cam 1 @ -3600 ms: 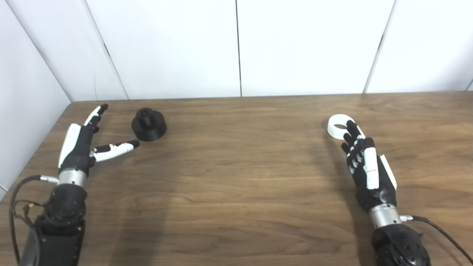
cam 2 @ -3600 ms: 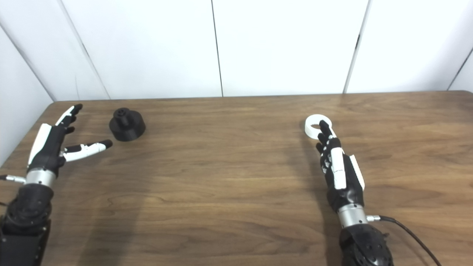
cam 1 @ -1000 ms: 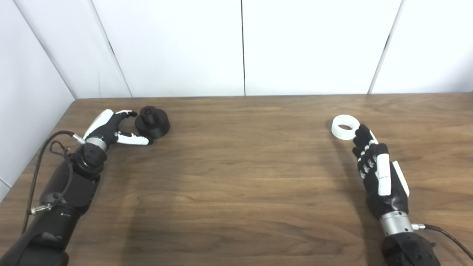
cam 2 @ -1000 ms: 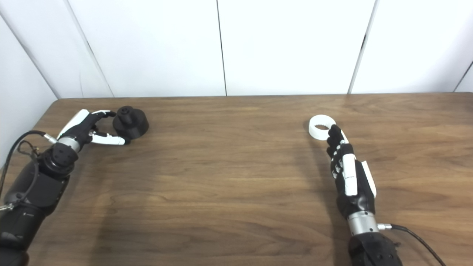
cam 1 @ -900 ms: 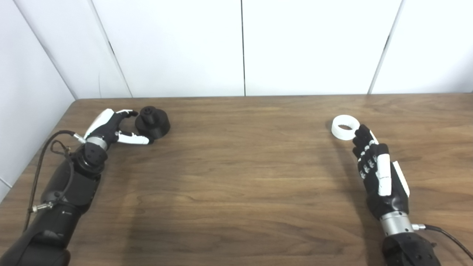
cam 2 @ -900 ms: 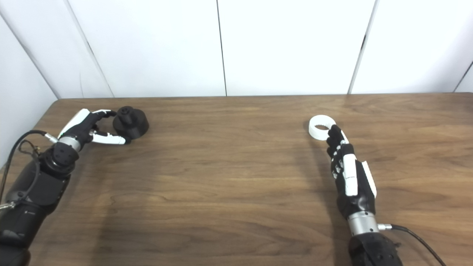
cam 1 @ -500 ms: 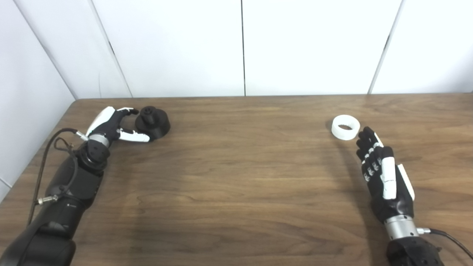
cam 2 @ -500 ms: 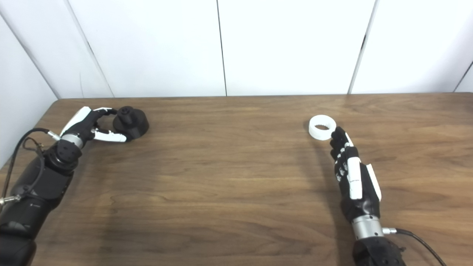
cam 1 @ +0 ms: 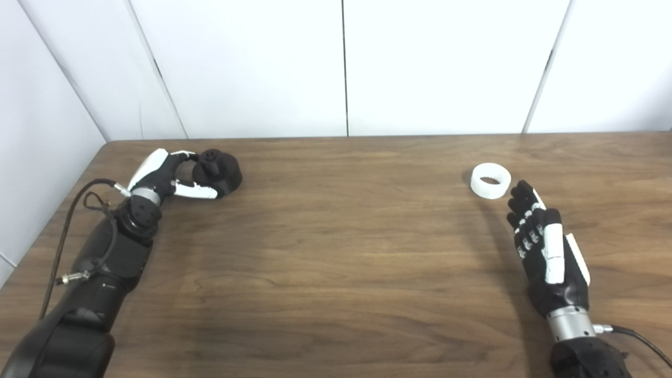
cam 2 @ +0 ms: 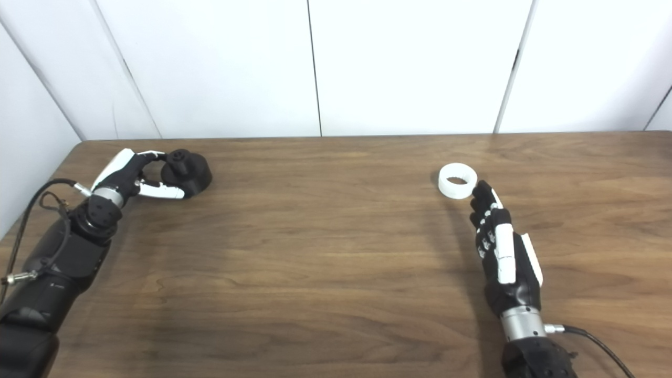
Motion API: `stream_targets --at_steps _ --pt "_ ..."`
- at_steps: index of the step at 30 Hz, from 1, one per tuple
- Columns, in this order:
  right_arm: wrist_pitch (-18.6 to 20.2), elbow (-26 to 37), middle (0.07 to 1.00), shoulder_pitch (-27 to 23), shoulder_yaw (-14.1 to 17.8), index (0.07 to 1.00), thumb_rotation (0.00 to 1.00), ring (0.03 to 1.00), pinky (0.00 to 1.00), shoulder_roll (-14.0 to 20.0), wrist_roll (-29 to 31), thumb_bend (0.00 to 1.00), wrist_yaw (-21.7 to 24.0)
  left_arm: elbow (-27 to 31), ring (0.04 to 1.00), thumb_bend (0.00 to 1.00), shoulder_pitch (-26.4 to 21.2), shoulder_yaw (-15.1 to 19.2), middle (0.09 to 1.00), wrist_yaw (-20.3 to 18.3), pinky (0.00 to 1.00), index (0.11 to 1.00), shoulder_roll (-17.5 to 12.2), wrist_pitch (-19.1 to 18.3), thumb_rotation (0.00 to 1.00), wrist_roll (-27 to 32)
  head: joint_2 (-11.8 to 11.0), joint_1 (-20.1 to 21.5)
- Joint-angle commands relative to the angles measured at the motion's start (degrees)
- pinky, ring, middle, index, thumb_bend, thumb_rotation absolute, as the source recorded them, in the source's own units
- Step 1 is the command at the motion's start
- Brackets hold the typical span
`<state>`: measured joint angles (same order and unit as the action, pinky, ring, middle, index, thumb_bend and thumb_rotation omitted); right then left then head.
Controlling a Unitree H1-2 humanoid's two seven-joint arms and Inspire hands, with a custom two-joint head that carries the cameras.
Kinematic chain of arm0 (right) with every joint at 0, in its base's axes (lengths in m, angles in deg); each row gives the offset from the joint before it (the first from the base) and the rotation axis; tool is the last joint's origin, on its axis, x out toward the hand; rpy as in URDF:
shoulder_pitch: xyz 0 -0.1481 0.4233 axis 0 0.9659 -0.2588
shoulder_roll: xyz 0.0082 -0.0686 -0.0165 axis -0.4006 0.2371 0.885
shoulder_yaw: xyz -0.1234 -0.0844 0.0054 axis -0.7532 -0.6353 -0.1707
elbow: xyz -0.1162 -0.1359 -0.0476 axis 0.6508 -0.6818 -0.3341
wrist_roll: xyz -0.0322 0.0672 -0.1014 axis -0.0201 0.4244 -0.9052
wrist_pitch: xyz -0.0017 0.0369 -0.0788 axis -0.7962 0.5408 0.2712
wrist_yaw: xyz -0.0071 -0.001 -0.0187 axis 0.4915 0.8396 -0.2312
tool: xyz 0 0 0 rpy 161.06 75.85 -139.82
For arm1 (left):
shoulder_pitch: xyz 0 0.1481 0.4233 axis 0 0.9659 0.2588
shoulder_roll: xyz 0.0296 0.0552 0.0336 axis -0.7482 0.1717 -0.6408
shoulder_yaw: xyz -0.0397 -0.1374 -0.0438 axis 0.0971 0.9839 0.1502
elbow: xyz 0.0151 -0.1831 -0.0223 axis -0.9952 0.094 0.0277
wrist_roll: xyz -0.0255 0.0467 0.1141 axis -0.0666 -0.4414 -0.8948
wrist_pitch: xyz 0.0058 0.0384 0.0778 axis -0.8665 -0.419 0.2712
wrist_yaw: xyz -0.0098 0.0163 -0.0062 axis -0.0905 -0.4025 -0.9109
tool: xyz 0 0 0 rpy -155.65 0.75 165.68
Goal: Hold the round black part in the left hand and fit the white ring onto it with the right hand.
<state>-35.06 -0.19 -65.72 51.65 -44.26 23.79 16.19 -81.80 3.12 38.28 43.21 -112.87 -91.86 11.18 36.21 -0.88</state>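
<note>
Your left hand (cam 1: 160,176) at the tabletop's (cam 1: 336,252) far left, fingers and thumb curled around the round black part (cam 1: 218,172) but not clearly gripping, your right hand (cam 1: 546,247) spread and empty, fingertips just short of the white ring (cam 1: 491,180) lying flat.

The table (cam 1: 336,252) is showing smooth, faintly shiny wood grain; the black part (cam 1: 218,172) and white ring (cam 1: 490,180) are looking like matt plastic.

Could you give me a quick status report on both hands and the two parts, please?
Left hand open, fingers around black part, not lifted. Right hand open, just short of white ring. Both parts on table; nothing between them.
</note>
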Motion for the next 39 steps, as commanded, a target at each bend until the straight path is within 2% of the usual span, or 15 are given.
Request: stream_targets --at_steps 1,10,19,24,30,35,39 --pt "-0.5 -3.8 0.967 5.1 0.6 0.966 1.00 0.988 1.00 0.3 0.3 0.62 0.6 -0.3 0.977 0.94 -3.8 -0.1 0.937 0.9 0.91 0.807 -1.1 1.7 0.28 -0.2 0.1 0.1" --pt "-0.2 -3.4 0.967 5.3 0.8 0.967 0.99 0.992 1.00 0.3 0.7 0.64 0.4 0.3 0.985 0.93 -3.6 -0.4 0.938 1.4 0.91 0.758 -0.7 1.1 0.27 -0.8 0.2 0.2" --pt "0.1 -3.3 0.967 5.4 0.7 0.971 0.99 0.996 1.00 0.4 0.8 0.64 0.5 -0.6 0.970 0.89 -3.5 0.0 0.923 2.9 0.91 0.677 -0.4 2.9 0.23 -0.1 0.3 0.1" --pt "-0.1 -3.4 0.969 5.4 0.4 0.975 1.00 0.994 1.00 0.6 0.4 0.63 0.7 0.0 0.967 0.87 -3.0 0.1 0.923 2.9 0.91 0.661 -0.3 2.8 0.22 0.1 0.4 0.1" --pt "0.5 -3.4 0.966 5.3 0.3 0.976 1.00 0.992 1.00 0.4 0.5 0.64 0.6 1.8 0.965 0.86 -2.0 -0.4 0.922 2.9 0.90 0.660 -0.3 2.9 0.22 -0.5 0.5 0.0" --pt "0.4 -3.6 0.971 5.2 0.0 0.980 1.00 0.998 1.00 0.5 0.1 0.64 0.7 3.9 0.964 0.84 -0.8 -0.4 0.912 2.2 0.90 0.649 -0.3 3.5 0.18 -0.1 0.6 0.0" --pt "0.5 -3.8 0.967 5.0 -0.4 0.983 1.00 1.000 1.00 0.7 -0.2 0.63 0.8 8.9 0.956 0.87 2.0 -1.5 0.911 1.6 0.88 0.658 -0.3 3.4 0.19 -1.3 0.7 0.0"
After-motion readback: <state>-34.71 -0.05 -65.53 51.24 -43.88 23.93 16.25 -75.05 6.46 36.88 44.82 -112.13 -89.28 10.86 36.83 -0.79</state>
